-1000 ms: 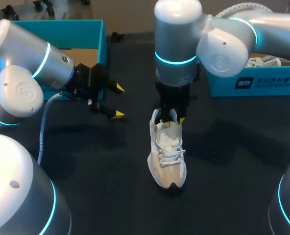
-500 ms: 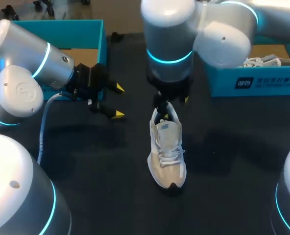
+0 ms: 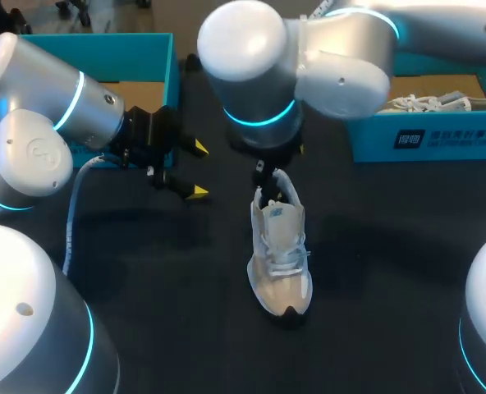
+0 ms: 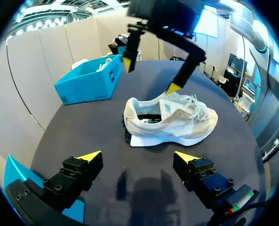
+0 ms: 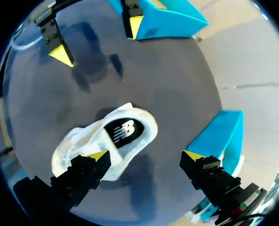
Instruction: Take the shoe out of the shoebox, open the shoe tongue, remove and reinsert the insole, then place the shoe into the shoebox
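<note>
Where the head view looks down on the dark worktop (image 3: 391,246), a cream-white lace-up sneaker (image 3: 281,258) stands on its sole near the middle, outside both boxes, with its toe toward the near edge and its heel toward the far one. The right arm (image 3: 259,74) comes in past the middle and hangs over the heel end, hiding most of its own pincer. The left pincer (image 3: 199,170) sits left of the shoe and well apart from it, its yellow-tipped fingers spread with nothing between them. A teal cardboard shoebox (image 3: 103,49) with a brown floor stands at the far left behind that arm. A second teal shoebox (image 3: 424,135) at the far right holds another pale laced shoe (image 3: 428,103). From the left wrist, the sneaker lies side-on ahead of the open left fingers, its mouth gaping and the tongue showing. The right pincer (image 4: 151,75) hangs above the heel end with its fingers wide apart. One yellow tip is just over the collar, though I cannot tell whether it touches. From the right wrist, the sneaker lies under and just ahead of one finger, and its black insole with a white mark is visible through the mouth. The other finger stands over bare worktop, so this pincer is open and grips nothing. The left pincer's two yellow tips show beyond the shoe.
</note>
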`<state>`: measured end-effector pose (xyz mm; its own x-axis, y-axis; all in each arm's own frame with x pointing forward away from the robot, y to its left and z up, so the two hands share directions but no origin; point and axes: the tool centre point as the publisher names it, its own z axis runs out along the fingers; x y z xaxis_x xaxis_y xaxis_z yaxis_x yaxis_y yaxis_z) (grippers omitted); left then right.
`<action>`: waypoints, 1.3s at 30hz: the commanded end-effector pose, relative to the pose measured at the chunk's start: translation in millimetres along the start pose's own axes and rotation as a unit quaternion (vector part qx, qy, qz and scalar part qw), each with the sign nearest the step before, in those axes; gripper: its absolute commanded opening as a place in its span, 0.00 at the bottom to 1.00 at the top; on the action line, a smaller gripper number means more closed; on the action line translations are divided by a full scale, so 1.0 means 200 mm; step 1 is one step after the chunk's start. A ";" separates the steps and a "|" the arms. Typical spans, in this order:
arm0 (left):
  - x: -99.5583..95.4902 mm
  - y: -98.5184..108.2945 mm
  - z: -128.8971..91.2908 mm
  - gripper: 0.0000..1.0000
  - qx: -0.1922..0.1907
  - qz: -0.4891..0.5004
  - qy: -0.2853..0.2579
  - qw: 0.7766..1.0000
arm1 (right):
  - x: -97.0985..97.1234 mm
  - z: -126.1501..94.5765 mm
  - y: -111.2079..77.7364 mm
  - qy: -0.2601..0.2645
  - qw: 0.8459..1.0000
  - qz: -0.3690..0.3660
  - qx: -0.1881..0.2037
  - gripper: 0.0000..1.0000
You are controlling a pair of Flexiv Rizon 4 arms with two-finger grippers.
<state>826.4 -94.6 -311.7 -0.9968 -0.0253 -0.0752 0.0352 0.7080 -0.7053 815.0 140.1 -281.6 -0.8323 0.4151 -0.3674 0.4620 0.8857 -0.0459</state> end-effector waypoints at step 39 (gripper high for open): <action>0.00 0.00 0.00 1.00 -0.001 0.000 0.000 1.000 | -0.04 0.52 0.17 0.089 0.971 -0.219 -0.032 0.21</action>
<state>826.3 -94.7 -311.7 -0.9968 -0.0252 -0.0752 0.0353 0.7080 -0.7053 870.6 147.1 -371.9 -0.9867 0.0273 -0.1601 0.0449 0.9932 -0.1071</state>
